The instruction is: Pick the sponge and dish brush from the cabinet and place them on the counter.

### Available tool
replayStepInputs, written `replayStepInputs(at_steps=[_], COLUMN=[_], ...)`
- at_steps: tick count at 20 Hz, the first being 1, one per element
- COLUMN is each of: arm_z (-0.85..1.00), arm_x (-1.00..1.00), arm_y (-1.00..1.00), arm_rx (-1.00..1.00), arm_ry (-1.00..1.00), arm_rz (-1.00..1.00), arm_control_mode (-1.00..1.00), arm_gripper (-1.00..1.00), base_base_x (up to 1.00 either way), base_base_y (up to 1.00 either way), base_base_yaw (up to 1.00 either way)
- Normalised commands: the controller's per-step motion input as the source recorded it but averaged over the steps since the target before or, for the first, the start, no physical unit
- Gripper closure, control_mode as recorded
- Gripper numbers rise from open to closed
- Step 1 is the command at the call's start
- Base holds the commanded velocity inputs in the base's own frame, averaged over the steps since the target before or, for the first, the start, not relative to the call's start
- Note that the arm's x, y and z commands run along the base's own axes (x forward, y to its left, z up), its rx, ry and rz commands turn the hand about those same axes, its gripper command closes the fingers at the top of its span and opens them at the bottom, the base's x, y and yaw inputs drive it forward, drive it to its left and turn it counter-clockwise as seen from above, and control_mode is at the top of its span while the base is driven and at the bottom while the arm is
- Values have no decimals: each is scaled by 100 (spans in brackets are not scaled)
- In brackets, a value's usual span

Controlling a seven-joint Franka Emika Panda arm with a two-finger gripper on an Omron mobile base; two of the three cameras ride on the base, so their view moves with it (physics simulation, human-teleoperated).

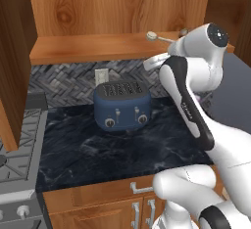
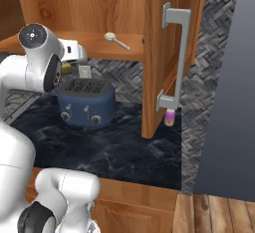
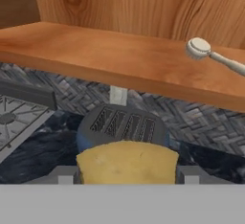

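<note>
**Sponge in the jaws, toaster behind and below**

You've got the sponge (image 3: 127, 162), yellow and blocky, sitting between the two grey fingertips (image 3: 61, 174) in the hand view, and the gripper (image 3: 125, 176) is clamped on its two sides with the jaws standing wide around it. In the right base view a sliver of yellow peeks out just past the white wrist. The sponge is in the air, below the front edge of the cabinet (image 3: 119, 55) shelf and out in front of the blue toaster (image 1: 122, 104), whose slots show just behind it.

That's your first hazard: let go here and, by my read, the sponge drops in front of the toaster instead of being set down on the counter (image 1: 98, 149). Carry it toward the bare stone at the front edge before you release.

Second one: the dish brush (image 3: 210, 54) lies on the shelf toward its right end, head facing you, handle running off right. It's slim and round, so it may well roll or skid along the shelf when you go back for it. The open cabinet door (image 2: 164, 53) hangs close on that side, so a wide swing of the arm could clip it.
</note>
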Motion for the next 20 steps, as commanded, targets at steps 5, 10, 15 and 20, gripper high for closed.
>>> replayStepInputs(at_steps=[5, 10, 15, 20], arm_z=[0, -3, -10, -26], arm_x=[-50, -42, -39, -13], arm_y=[-13, -18, -19, -6], arm_rx=[0, -1, -3, -7], arm_ry=[-1, 0, 0, 1], arm_rz=[1, 0, 0, 0], arm_control_mode=[-100, -100, -100, -100], arm_gripper=[100, 100, 100, 100], base_base_x=[0, 0, 0, 0], base_base_y=[0, 0, 0, 0], base_base_yaw=[0, 0, 0, 0])
